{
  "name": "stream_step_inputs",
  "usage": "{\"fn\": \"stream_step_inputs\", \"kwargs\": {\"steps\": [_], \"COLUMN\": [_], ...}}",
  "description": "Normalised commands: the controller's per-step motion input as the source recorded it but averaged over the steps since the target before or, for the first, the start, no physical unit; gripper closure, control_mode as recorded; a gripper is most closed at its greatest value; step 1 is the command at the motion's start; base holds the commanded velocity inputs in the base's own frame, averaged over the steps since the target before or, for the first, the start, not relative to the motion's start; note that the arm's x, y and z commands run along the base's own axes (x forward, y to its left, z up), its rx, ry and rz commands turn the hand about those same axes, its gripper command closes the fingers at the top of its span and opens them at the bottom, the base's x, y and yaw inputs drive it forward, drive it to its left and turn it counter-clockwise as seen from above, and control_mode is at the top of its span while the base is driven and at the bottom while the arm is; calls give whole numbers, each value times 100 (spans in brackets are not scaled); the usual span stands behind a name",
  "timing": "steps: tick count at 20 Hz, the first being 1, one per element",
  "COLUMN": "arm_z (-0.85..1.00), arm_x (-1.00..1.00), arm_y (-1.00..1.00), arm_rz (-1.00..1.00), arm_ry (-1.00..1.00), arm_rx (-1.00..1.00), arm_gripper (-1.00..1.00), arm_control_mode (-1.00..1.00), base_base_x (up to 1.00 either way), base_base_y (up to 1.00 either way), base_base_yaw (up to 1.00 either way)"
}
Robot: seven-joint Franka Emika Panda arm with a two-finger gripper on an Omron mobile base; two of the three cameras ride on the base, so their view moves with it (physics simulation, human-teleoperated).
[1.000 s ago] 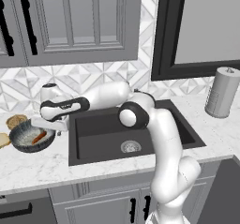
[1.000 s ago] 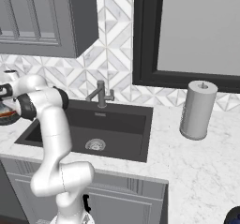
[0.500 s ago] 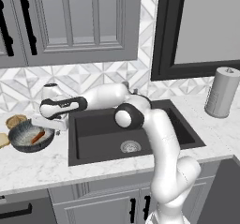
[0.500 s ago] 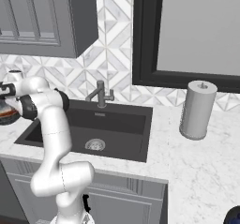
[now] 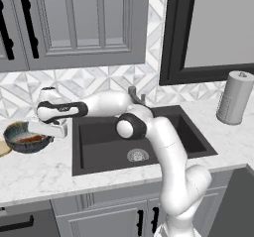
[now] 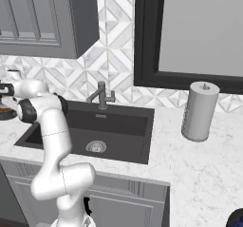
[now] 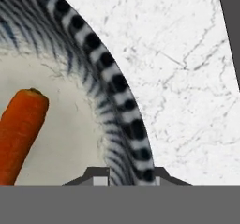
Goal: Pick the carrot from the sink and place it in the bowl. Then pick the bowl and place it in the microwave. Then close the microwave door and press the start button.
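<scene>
A: Where is the carrot (image 7: 18, 138)?

B: It lies inside the bowl (image 5: 25, 137), on the pale inner floor; in the left base view it is a thin orange streak (image 5: 30, 139).

A: And the bowl itself?

B: It hangs from the claw above the white marbled counter (image 5: 34, 174), left of the sink (image 5: 106, 144) and just beside its left edge.

A: What is the claw (image 5: 47, 128) doing?

B: It sits at the bowl's right rim. In the hand view the striped rim (image 7: 124, 124) runs down between the two tips, one tip on the pale inside, one on the outside. The jaws look drawn in around that rim, and they pinch it.

A: Anything else nearby?

B: A grey faucet (image 6: 101, 94) at the far side of the sink, and a paper towel roll (image 6: 199, 111) on the counter to the right.
</scene>
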Motion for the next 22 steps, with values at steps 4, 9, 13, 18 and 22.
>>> {"fn": "stream_step_inputs", "kwargs": {"steps": [4, 9, 13, 18, 22], "arm_z": [0, 4, 34, 57, 79], "arm_x": [-55, -55, -78, -81, -82], "arm_y": [5, 5, -14, -32, -46], "arm_rz": [-4, -5, -6, -10, -18], "arm_ry": [-1, -11, -15, -15, -16], "arm_rx": [0, 0, 0, 0, 11], "arm_gripper": [100, 100, 100, 100, 100], "arm_control_mode": [-100, -100, -100, -100, -100], "base_base_x": [0, 0, 0, 0, 0], "base_base_y": [0, 0, 0, 0, 0], "base_base_yaw": [0, 0, 0, 0, 0]}}
